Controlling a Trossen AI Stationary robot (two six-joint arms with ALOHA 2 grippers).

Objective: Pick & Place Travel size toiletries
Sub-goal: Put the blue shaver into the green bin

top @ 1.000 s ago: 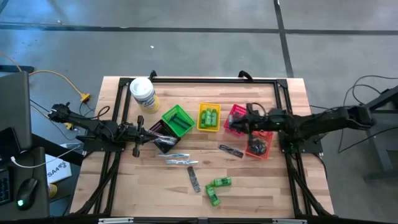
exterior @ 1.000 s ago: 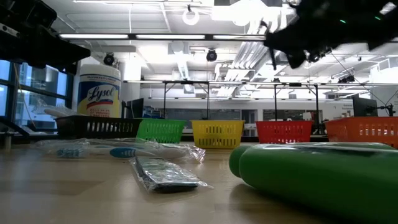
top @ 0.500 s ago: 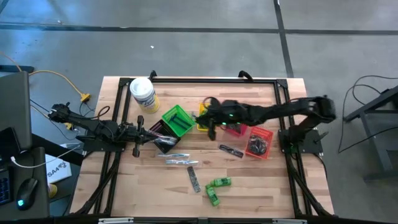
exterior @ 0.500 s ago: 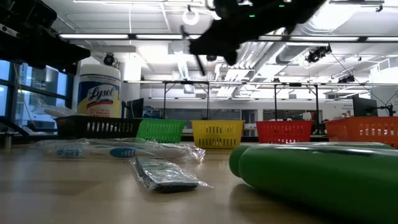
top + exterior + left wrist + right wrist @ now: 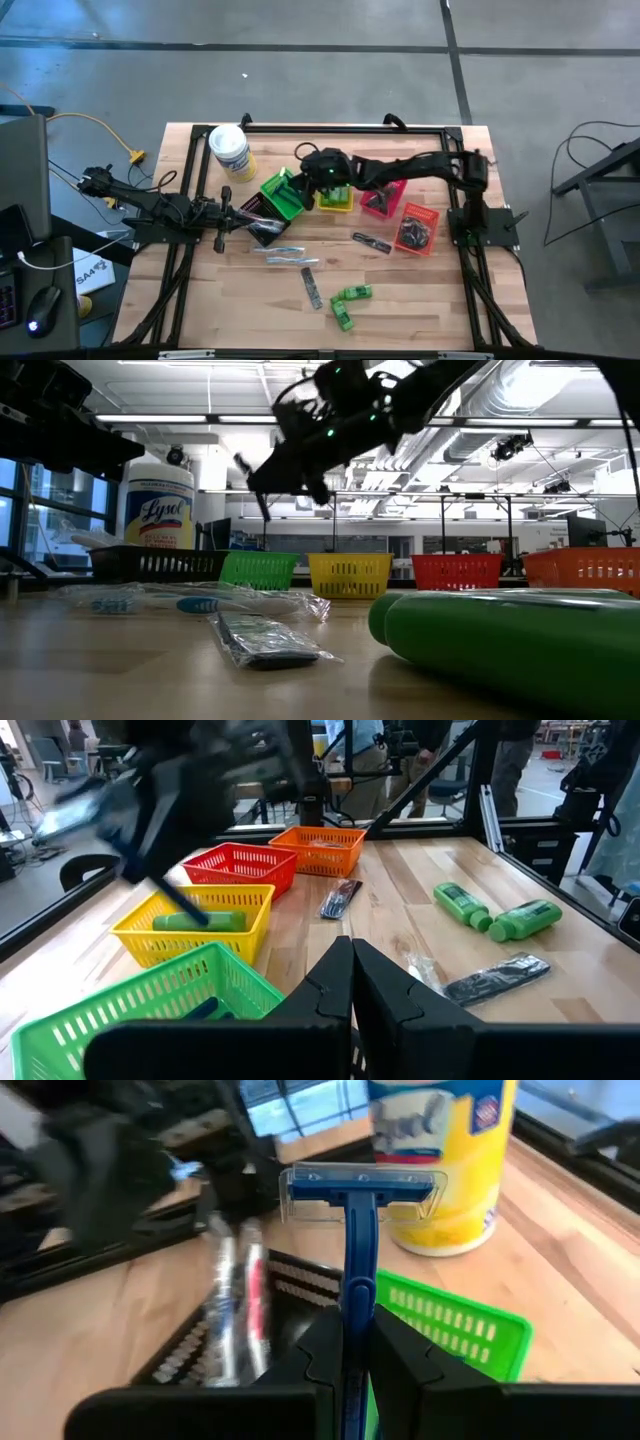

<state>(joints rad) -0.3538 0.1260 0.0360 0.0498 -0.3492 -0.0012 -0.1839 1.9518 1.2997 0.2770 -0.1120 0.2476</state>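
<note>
On the bench I see the sorting partly done: the coloured baskets in the middle row already hold items, the yellow basket green mini bottles, while near the front edge two green bottles, a dark comb and wrapped sticks lie loose. My right gripper hangs over the green basket, jaws nearly closed on the handle of a blue razor whose head juts beyond the fingertips. My left gripper waits fully closed and empty at the left side.
</note>
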